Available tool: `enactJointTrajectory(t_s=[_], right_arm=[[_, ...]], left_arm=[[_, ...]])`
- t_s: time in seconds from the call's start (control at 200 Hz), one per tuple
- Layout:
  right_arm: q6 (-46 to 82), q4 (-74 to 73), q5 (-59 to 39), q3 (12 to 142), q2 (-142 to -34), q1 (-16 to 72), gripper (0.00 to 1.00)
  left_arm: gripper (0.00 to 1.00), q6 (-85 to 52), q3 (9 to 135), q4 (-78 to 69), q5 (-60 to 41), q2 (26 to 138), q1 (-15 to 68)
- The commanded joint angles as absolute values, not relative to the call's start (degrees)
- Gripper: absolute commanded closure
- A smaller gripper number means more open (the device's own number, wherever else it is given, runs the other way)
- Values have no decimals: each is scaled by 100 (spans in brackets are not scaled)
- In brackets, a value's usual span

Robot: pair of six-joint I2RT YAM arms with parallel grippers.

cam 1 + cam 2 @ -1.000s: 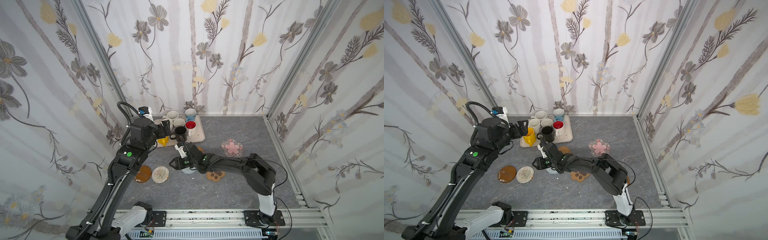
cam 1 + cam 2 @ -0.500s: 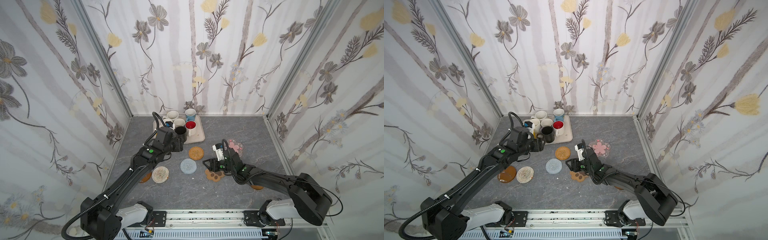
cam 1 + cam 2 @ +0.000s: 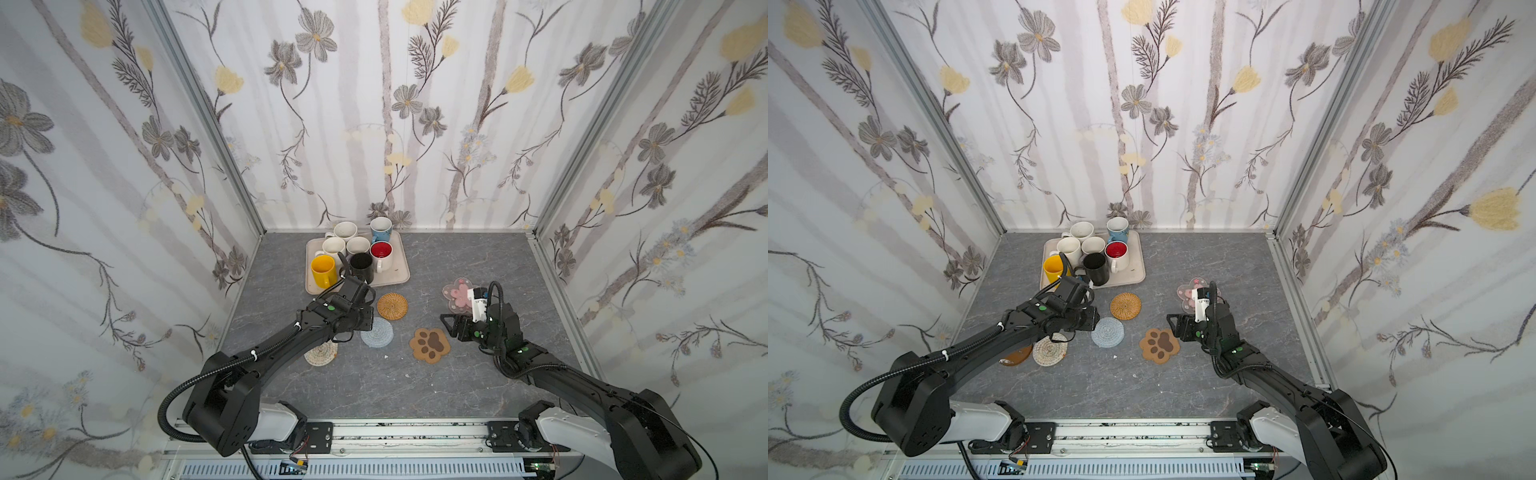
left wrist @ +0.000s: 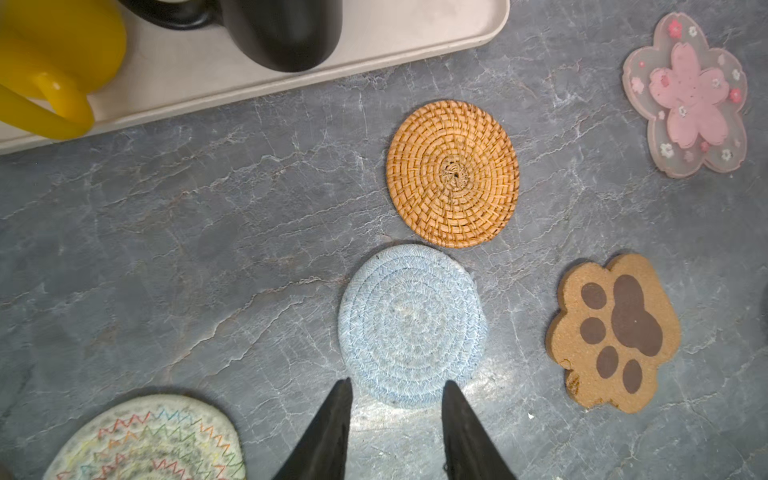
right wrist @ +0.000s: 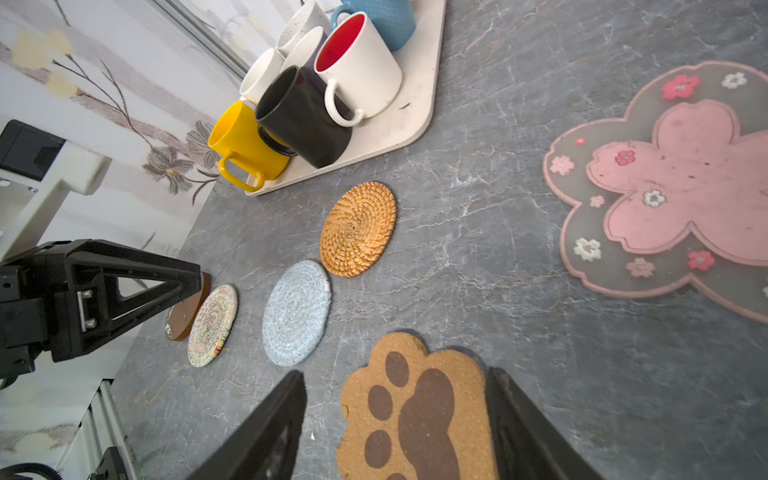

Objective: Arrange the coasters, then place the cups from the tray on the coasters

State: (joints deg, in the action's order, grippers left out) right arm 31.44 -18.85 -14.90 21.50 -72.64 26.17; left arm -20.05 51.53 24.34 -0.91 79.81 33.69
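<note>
Rattan round coaster (image 4: pixel 453 174), blue crochet disc (image 4: pixel 411 324) and cork paw mat (image 4: pixel 613 332) lie arranged mid table (image 3: pixel 457 257). Seven ceramic mugs (image 3: pixel 358 246) wait on my cream plastic tray (image 3: pixel 397 275), far-left corner. Left hand (image 4: pixel 397 382) and right hand (image 5: pixel 395 372) are both apart, empty.

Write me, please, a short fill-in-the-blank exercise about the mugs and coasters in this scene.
1. The tray holds ____ mugs.
2. The mug with the red inside is ____ on the outside.
3. The cork coaster has the shape of a ____.
4. The round coaster next to the rattan coaster is light ____.

Missing words: seven, white, paw, blue.
</note>
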Motion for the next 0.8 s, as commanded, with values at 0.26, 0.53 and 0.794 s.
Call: enactJointTrajectory(t_s=[0.26,0.53,0.794], right_arm=[[3120,-2748,-1872,1800,-7283,2367,21],[3135,-2848,-1863,1697,-7095,2333,7],[3162,-2900,-1875,1690,-7152,2336,0]], left_arm=[[84,-2038,5711,2230,-222,9344,3863],[92,-2052,5834,2232,-137,9938,4017],[93,-2086,5758,2224,-4,10124,4021]])
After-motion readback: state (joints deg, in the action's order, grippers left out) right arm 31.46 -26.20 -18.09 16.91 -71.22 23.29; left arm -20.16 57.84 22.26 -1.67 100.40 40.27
